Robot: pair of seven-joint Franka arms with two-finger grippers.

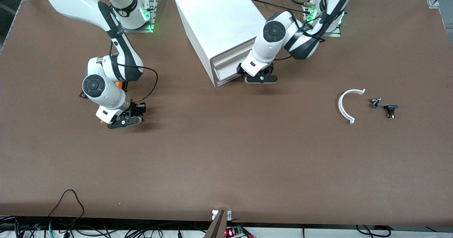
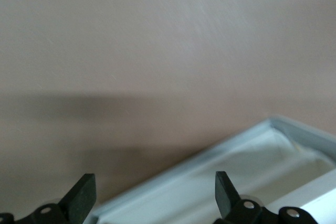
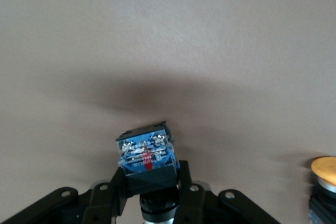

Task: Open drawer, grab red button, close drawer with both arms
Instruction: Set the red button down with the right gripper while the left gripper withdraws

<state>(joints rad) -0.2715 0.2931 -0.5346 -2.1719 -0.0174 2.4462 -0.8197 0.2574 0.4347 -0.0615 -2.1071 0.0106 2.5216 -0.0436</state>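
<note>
**Button in hand, drawer nearly home**

In the left of the front frame the right gripper (image 1: 131,117) hangs low over the table (image 1: 226,160), toward the right arm's end; its wrist view shows it clamped on the button (image 3: 148,157), blue-black body outward and the red cap hidden between the fingers (image 3: 185,184); so the grab looks done. At the lower right edge of that wrist view an orange-yellow capped pushbutton (image 3: 325,174) stands apart on the table, untouched.

At upper centre of the front frame the left gripper (image 1: 261,76) sits at the front of the cabinet (image 1: 219,25); its fingers (image 2: 81,195) stand well apart, holding nothing, with the rim of the drawer (image 2: 220,177) running between and beside them in the lower right of the left wrist view; whether they touch it I cannot tell. From the front the drawer (image 1: 226,76) looks almost flush with the cabinet front, so I judge the closing push is in its last stretch or just finished; what remains is to seat it fully and draw the arm clear.

The table is a plain brown matte board; in the right of the front frame lie a white curved piece (image 1: 346,105) and two small dark parts (image 1: 384,107), well apart from both grippers; cables trail along the lower edge of the frame.
</note>
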